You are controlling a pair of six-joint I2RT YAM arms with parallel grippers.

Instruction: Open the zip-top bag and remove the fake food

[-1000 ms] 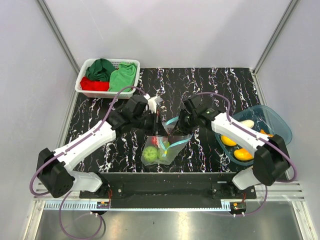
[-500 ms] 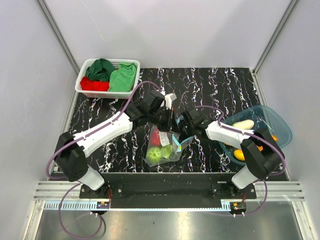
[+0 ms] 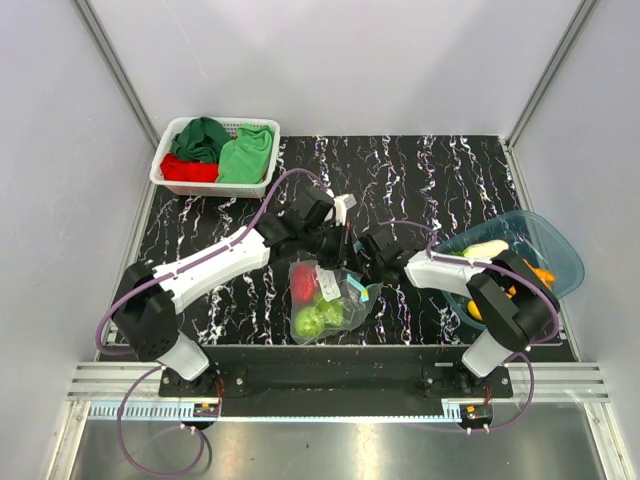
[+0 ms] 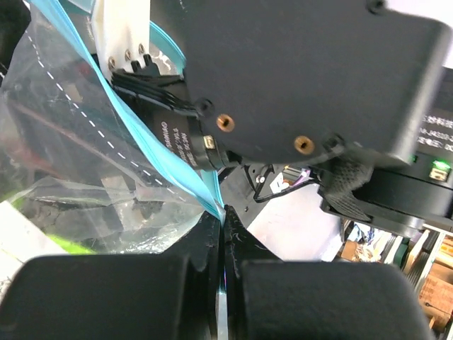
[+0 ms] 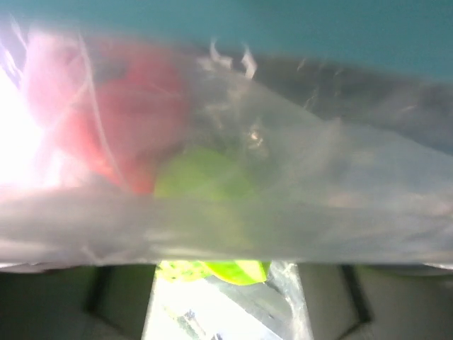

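The zip-top bag hangs near the table's front middle, with red and green fake food inside. My left gripper is shut on its light blue zip strip, pinched at the fingertips of the left gripper. My right gripper sits just right of the bag's mouth. In the right wrist view its fingers stand wide apart, and the right gripper faces the blurred bag film. A red piece and a green piece show through it.
A teal tub at the right holds a pale piece and orange and yellow pieces. A white basket with red and green cloths stands at the back left.
My right gripper has opened and let go of the bag's edge, dropping low beside it. The left arm has swung right with the strip, and the bag hangs more to the front.
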